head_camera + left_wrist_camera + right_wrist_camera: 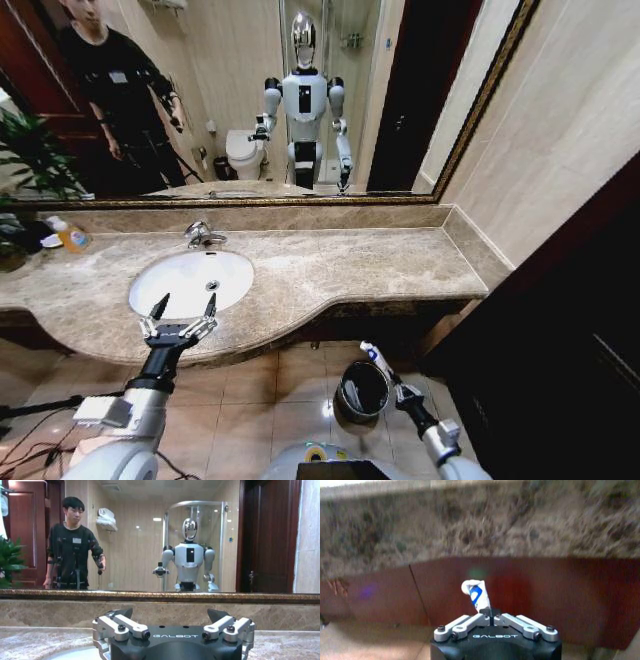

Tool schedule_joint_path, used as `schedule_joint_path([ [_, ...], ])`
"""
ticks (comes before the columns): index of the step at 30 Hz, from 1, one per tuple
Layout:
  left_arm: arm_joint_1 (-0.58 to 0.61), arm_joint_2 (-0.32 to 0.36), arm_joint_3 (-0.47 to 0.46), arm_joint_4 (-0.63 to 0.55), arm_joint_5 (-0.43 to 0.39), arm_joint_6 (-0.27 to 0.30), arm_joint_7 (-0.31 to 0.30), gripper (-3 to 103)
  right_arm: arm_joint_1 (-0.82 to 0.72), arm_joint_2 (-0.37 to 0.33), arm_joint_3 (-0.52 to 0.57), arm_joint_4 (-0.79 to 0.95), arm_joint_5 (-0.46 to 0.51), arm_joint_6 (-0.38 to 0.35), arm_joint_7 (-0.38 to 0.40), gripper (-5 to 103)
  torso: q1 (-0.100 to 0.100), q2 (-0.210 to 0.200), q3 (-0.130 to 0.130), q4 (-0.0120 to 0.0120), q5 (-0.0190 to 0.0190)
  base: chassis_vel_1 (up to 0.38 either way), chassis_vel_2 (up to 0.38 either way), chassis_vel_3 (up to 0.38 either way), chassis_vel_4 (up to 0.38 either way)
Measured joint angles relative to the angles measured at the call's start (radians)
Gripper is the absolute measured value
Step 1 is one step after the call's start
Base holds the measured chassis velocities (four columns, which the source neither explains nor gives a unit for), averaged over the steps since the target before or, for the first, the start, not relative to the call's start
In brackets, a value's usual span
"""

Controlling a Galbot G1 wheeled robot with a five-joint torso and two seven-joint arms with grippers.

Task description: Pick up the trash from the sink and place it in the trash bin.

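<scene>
The white oval sink [178, 272] is set in the marble counter; its inside shows just the drain. My left gripper [186, 303] hovers open over the basin's near rim, with nothing between its fingers. From the left wrist, that gripper [170, 615] faces the mirror, with the basin's edge [75, 654] below. My right gripper [380, 360] is shut on a piece of trash, a blue-printed white packet [369, 350], just above the round black trash bin [346, 396] on the floor. The right wrist view has this gripper [492, 617] pinching the packet [476, 592] upright.
A chrome faucet [203, 235] stands behind the basin. An orange-liquid bottle [71, 237] and a potted plant [22, 180] sit at the counter's far left. The curved counter edge [330, 315] overhangs a dark cabinet front [545, 592]. A dark door panel [580, 330] is on the right.
</scene>
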State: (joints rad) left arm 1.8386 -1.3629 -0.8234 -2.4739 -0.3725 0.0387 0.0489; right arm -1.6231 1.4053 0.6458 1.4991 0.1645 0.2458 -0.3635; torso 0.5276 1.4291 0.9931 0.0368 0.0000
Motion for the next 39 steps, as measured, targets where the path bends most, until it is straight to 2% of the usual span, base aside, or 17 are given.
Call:
schedule_joint_path([
  [7,0.000,0.000,0.000,0.000,0.000,0.000,0.000,100,0.071,0.021,-0.026,-0.137,-0.071,0.007,0.056,0,0.000,0.000,0.000,0.0000,-0.0001,0.000,0.000,0.000,0.000],
  [18,0.000,0.000,0.000,0.000,0.000,0.000,0.000,100,0.124,-0.004,-0.096,-0.262,-0.082,0.005,0.131,0,0.000,0.000,0.000,0.0000,-0.0001,0.000,0.000,0.000,0.000],
  [35,0.000,0.000,0.000,0.000,0.000,0.000,0.000,100,0.174,0.007,-0.104,-0.341,-0.088,0.012,0.181,0,0.000,0.000,0.000,0.0001,0.0000,0.000,0.000,0.000,0.000],
  [36,0.000,0.000,0.000,0.000,0.000,0.000,0.000,100,0.173,0.007,-0.104,-0.340,-0.088,0.012,0.185,-3,0.000,0.000,0.000,0.0000,0.0001,0.000,0.000,0.000,0.000],
  [39,0.000,0.000,0.000,0.000,0.000,0.000,0.000,100,0.175,0.007,-0.106,-0.342,-0.088,0.018,0.213,12,0.000,0.000,0.000,0.0000,0.0000,0.000,0.000,0.000,0.000],
])
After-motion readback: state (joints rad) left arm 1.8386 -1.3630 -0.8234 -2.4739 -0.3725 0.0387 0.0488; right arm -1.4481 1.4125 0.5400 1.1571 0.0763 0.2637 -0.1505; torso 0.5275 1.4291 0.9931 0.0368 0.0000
